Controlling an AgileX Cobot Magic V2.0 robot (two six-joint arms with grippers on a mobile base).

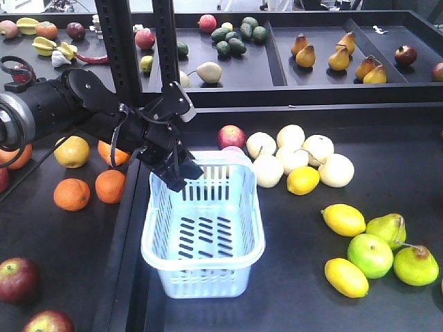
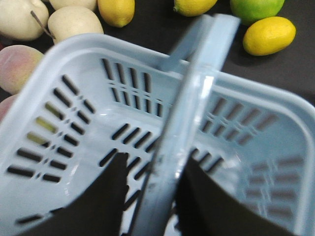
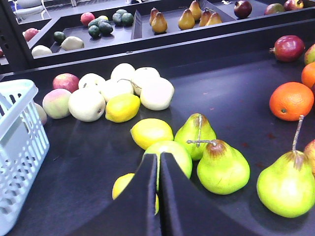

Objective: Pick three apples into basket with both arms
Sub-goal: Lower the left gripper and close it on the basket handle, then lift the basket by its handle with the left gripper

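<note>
The dark bench [image 1: 291, 277] fills most of the shot, with fruit scattered all over it. The left arm [image 1: 69, 107], black and bulky with a loose cable looped off it, reaches in from the left edge to the basket's back left corner.

The basket [image 1: 204, 228] is pale blue plastic and rectangular, with slots cut in the sides and floor. It's sitting on the bench roughly centre, just right of the divider strip [image 1: 128, 277]. Its loop handle [image 2: 197, 98] stands up. In the left wrist view it runs straight between the two black fingers [image 2: 108, 201], which press on it from either side, so the left jaws are clamped on the handle (bit blurry, mind).

The right jaws hang low over the bench by the green pears [image 3: 221, 167] and lemons [image 3: 150, 132], apart from the basket. Their fingers [image 3: 142, 196] are pinched together with nothing between them.

Apples:
- A dark red apple [image 1: 17, 279] with yellowish patches and a second apple [image 1: 48, 323] lie near left, across the divider and well apart from the basket.
- A third red apple [image 1: 232, 136] sits just behind the basket's far rim, beside some pale fruit [image 1: 291, 159].
</note>
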